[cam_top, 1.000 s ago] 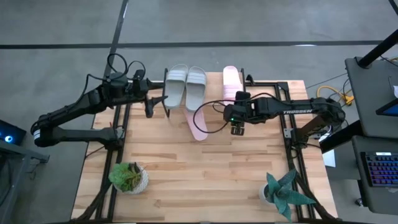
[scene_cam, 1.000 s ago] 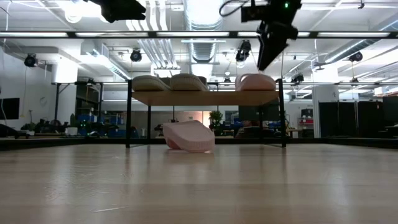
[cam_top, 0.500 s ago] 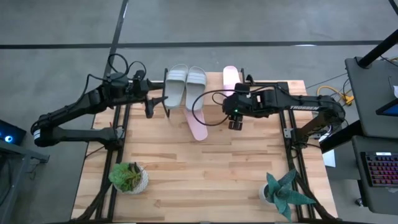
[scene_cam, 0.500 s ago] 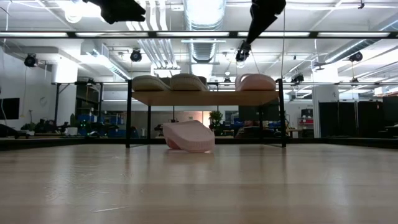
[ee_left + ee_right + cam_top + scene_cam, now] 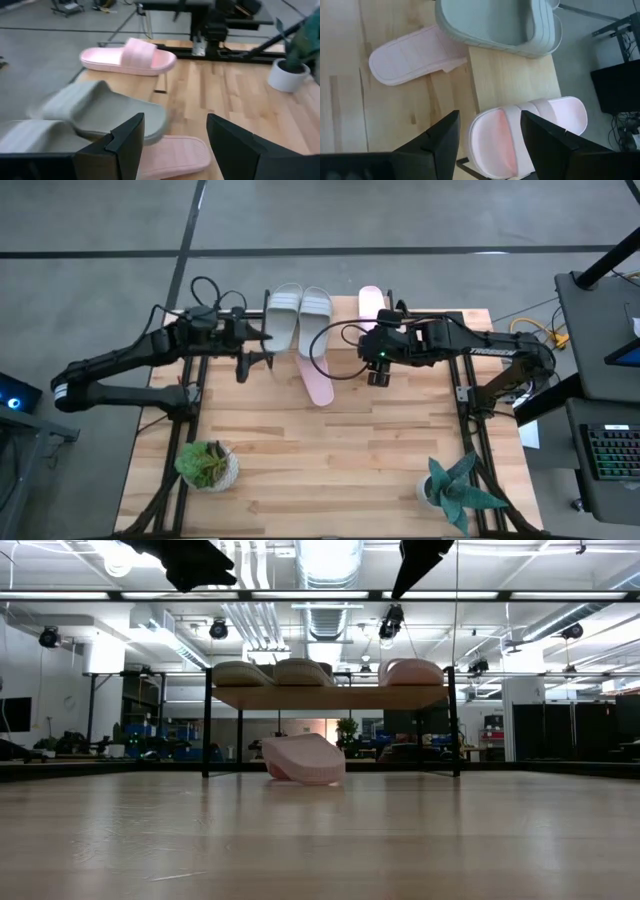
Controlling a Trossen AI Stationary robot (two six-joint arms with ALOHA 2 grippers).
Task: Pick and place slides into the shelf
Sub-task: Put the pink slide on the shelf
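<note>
- Three slides rest on the shelf [image 5: 345, 330]; the last pink slide [image 5: 318, 383] lies on the table, partly beneath it.
- My left gripper, fingers spread and empty, must descend and grasp it.
- My right gripper hovers spread.

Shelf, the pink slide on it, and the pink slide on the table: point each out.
shelf [image 5: 512, 80], right wrist view, bare plank top.
pink slide on shelf [image 5: 520, 130], right wrist view, its strap.
pink slide on table [image 5: 319, 386], high view, its heel.

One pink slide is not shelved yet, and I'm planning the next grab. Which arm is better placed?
Probably the left: the left gripper moves in open toward the pink slide on the table; the right gripper hangs by the one on the shelf.
</note>
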